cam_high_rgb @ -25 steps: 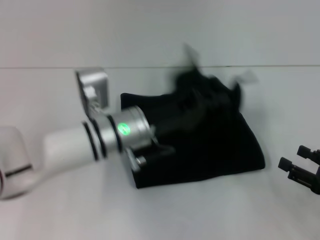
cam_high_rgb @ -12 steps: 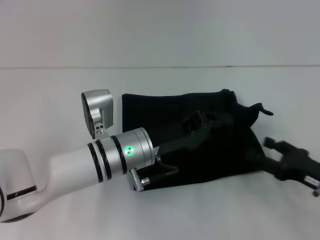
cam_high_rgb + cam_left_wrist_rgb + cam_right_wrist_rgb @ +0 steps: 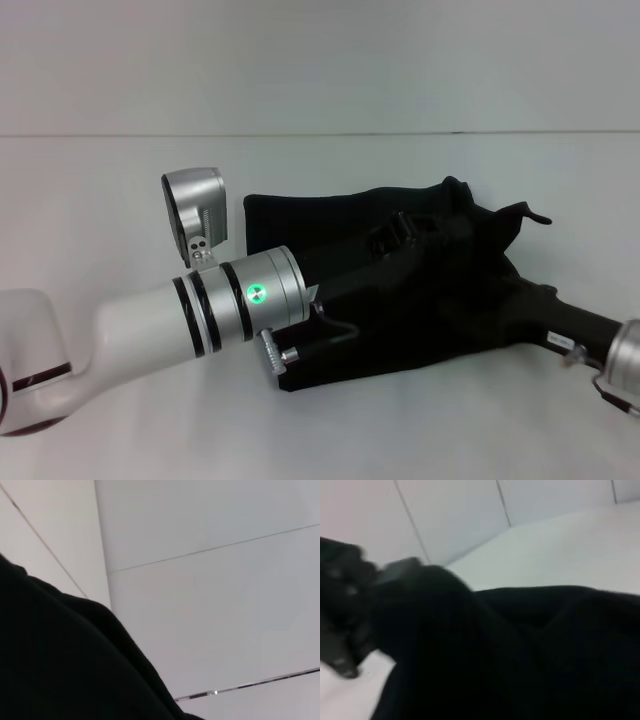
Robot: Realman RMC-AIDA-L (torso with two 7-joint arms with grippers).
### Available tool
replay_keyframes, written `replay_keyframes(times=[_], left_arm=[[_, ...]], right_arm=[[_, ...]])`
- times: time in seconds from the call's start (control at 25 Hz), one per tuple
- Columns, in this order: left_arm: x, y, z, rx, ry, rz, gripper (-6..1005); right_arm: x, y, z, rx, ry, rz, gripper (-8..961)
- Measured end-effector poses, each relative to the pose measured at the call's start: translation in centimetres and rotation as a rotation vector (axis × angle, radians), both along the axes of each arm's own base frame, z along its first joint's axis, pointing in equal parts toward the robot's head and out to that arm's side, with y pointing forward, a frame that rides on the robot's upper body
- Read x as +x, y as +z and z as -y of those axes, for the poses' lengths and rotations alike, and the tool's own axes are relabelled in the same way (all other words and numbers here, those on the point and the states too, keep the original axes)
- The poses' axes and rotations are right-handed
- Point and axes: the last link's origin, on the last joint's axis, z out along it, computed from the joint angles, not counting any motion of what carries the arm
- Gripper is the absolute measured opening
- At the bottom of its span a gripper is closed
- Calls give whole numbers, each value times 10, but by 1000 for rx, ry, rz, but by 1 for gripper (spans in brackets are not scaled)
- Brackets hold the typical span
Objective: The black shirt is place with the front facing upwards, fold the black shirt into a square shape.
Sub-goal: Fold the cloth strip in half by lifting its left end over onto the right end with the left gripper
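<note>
Over the black shirt [image 3: 400,290], bunched near centre on the table [image 3: 120,400], I am reaching my left gripper [image 3: 395,235] toward two o'clock and my right gripper [image 3: 500,300] toward ten, probably needing flatter, squarer edges, grips unreadable.

The black shirt [image 3: 420,300] lies on a white table [image 3: 100,180].

Head camera looks down from above on the black shirt [image 3: 420,290]; both wrist cameras sit close against that cloth

White arm [image 3: 140,325], silver cuff, green light.
</note>
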Motion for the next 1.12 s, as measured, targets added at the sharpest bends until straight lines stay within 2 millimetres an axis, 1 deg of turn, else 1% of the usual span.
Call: replay_keyframes(times=[0.16,0.36,0.56,0.6,0.68,0.88,1.12], left_arm=[[0,1,1,-1,-4,8,5],[0,2,3,-4,-17,11,5],[-1,-2,5,2,-30,-10,5],[-2,-3,5,4,-29,-17,5],[-2,-4,6,6,-30,-23,5],[-5,-15,8,23,-23,-76,5],[-6,-23,8,40,-23,-121,5]], right_arm=[[-5,-1,-16,25,-17,34,827],[-15,4,-34,79,-28,22,825],[-26,8,-50,109,-15,30,823],[-29,8,-55,116,-16,47,823],[-29,8,-58,118,-18,57,822],[-29,9,-66,134,-38,98,821],[-27,9,-69,142,-55,121,819]])
